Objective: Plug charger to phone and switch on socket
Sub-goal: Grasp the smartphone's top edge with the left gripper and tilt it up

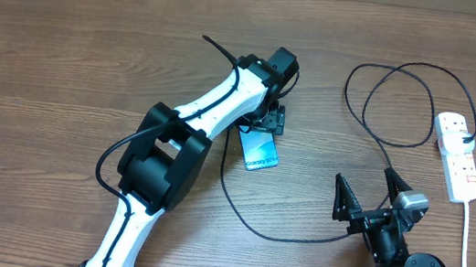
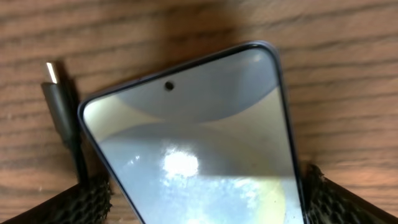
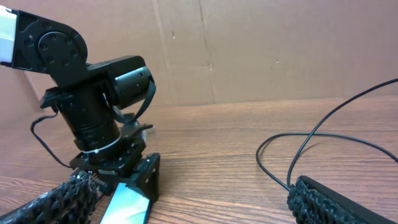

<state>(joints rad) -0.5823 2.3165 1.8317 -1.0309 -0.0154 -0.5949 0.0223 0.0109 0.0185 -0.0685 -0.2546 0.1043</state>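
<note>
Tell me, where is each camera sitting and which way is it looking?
Overhead: above the table, looking straight down at the phone, charger and socket; both arms show.
Left wrist: on the left arm, looking down close at the phone's top end and the charger's plug tip; the left tool's fingers poke in below.
Right wrist: on the right arm, low, looking across the table at the left arm and a cardboard wall; the right tool's fingers show below.
Shared: the phone is in all three.
</note>
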